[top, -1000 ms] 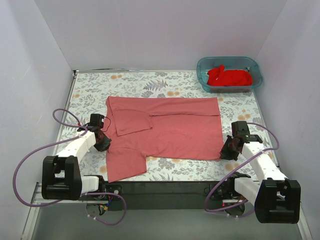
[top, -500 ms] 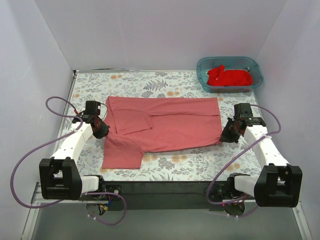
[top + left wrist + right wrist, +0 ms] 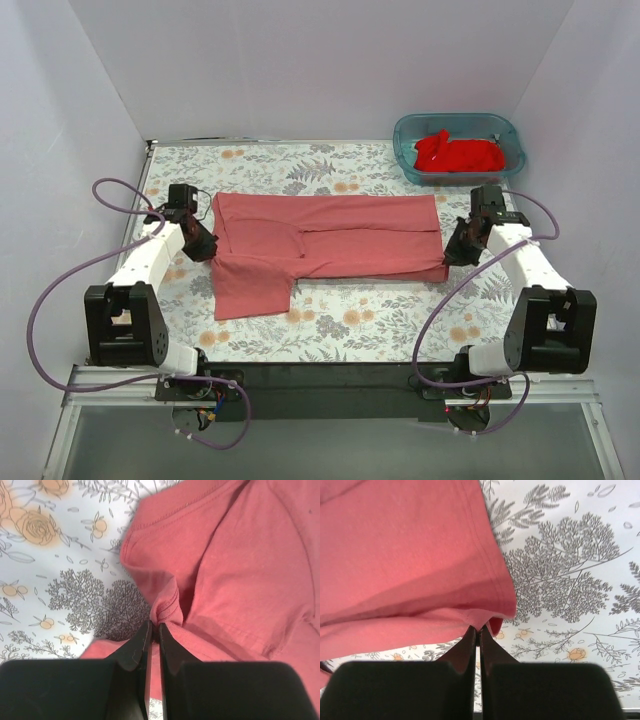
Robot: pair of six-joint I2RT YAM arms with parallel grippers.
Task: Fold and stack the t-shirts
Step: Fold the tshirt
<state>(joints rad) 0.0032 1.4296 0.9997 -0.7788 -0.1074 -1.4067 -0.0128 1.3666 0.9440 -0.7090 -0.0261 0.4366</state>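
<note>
The salmon-red t-shirt lies across the middle of the floral table, its near long edge lifted and drawn toward the far edge. My left gripper is shut on a pinch of that shirt at its left side, seen bunched at the tips in the left wrist view. My right gripper is shut on the shirt's near right corner, which hangs over the tips in the right wrist view. One sleeve trails toward the front. The bright red t-shirt lies crumpled in the tub.
The teal plastic tub stands at the table's far right corner. White walls enclose the table on three sides. The floral cloth shows bare in front of the shirt. Purple cables loop beside both arms.
Both grippers have moved away from the front edge toward the back, carrying the shirt's near edge with them. The shirt's visible depth has shrunk and more table shows in front.
</note>
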